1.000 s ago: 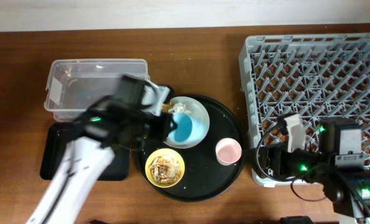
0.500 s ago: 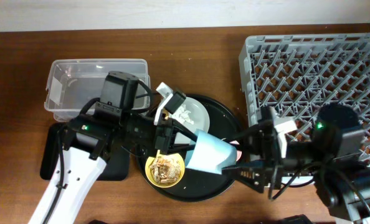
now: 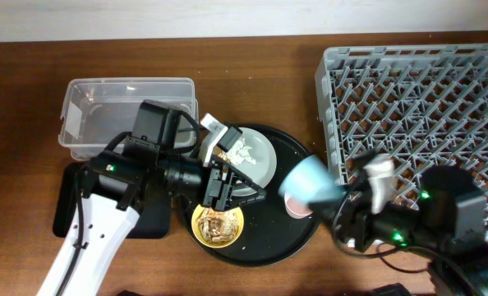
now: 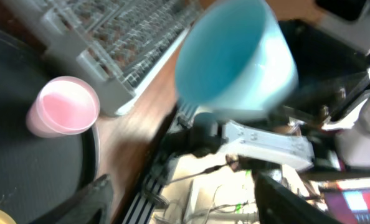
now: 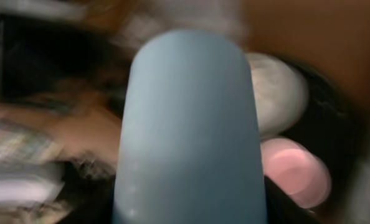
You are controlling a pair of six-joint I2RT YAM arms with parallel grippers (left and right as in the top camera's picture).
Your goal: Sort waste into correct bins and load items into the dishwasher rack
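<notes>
The right gripper (image 3: 333, 197) is clamped on the blue cup (image 3: 310, 182). The cup is tilted and clear of the surface, above the right edge of the round black tray (image 3: 269, 242) and just beside the dishwasher rack (image 3: 416, 90); this area is motion-blurred. The pink cup (image 3: 296, 207) stands on the round tray, partly covered by the blue cup. The left gripper (image 3: 232, 177) holds nothing, its jaws spread, and hovers over the round tray between the plate (image 3: 259, 156) and the yellow bowl (image 3: 218, 224). White paper bits (image 3: 244, 150) lie on the plate, and food scraps (image 3: 217, 220) sit in the bowl. The clear tub (image 3: 121, 115) and the black rectangular tray (image 3: 67, 205) stand to the left.
</notes>
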